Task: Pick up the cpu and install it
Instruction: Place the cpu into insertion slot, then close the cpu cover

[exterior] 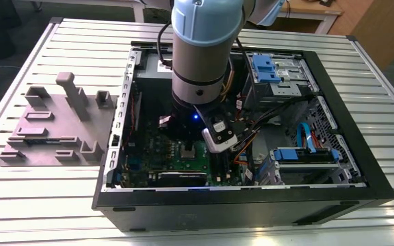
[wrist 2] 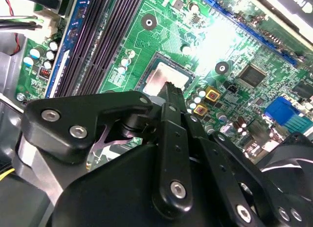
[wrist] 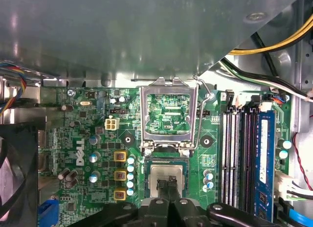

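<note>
— Where's the cpu point(wrist: 161, 171)?
— Flat silvery square, seated in the socket point(wrist: 145, 180) on the green motherboard point(wrist: 83, 134), hinged steel frame point(wrist: 143, 114) raised.
— The fingers point(wrist: 164, 189)?
— Black, slim, pressed together just over it, holding nothing.

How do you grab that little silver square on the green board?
Probably by two opposite edges of the cpu, coming straight down from above. It lies flat in its socket, the metal frame flipped open; the board around it leaves no way in from the side.

Pale slatted metal table point(exterior: 46, 205), wooden furniture point(exterior: 378, 25) behind it.
</note>
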You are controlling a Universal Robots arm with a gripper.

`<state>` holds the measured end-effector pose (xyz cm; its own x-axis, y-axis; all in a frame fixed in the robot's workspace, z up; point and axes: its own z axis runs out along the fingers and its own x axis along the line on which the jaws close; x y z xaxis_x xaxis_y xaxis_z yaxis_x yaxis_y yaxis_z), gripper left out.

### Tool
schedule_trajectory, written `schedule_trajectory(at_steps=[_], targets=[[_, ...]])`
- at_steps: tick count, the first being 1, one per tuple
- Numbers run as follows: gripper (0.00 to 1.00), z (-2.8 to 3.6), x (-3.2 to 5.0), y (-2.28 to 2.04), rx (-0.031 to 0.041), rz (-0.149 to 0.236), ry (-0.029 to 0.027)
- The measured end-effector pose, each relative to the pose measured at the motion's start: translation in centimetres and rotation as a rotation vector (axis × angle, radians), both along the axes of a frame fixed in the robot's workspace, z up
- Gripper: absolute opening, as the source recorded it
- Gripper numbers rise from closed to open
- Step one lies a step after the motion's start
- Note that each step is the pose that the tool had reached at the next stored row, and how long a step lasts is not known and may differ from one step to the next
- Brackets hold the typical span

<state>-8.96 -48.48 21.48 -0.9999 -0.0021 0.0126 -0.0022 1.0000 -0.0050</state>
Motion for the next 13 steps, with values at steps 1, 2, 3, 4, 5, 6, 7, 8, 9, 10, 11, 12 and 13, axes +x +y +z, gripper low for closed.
schedule_trajectory(at_steps=[1, 2, 3, 4, 5, 6, 7, 8, 9, 10, 11, 12, 13], targets=[[0.10, 0.00, 0.00, 0.00, 0.0000, 0.000, 0.0000], [0.10, 0.01, 0.00, 0.00, 0.0000, 0.000, 0.0000], [0.10, 0.01, 0.00, 0.00, 0.0000, 0.000, 0.0000], [0.10, 0.06, 0.00, 0.00, 0.0000, 0.000, 0.0000], [0.10, 0.10, 0.00, 0.00, 0.0000, 0.000, 0.0000], [0.10, 0.10, 0.00, 0.00, 0.0000, 0.000, 0.0000], [0.10, 0.11, 0.00, 0.00, 0.0000, 0.000, 0.0000], [0.10, 0.11, 0.00, 0.00, 0.0000, 0.000, 0.0000], [0.10, 0.12, 0.00, 0.00, 0.0000, 0.000, 0.0000], [0.10, 0.12, 0.00, 0.00, 0.0000, 0.000, 0.0000], [0.10, 0.12, 0.00, 0.00, 0.0000, 0.000, 0.0000], [0.10, 0.13, 0.00, 0.00, 0.0000, 0.000, 0.0000], [0.10, 0.13, 0.00, 0.00, 0.0000, 0.000, 0.0000]])
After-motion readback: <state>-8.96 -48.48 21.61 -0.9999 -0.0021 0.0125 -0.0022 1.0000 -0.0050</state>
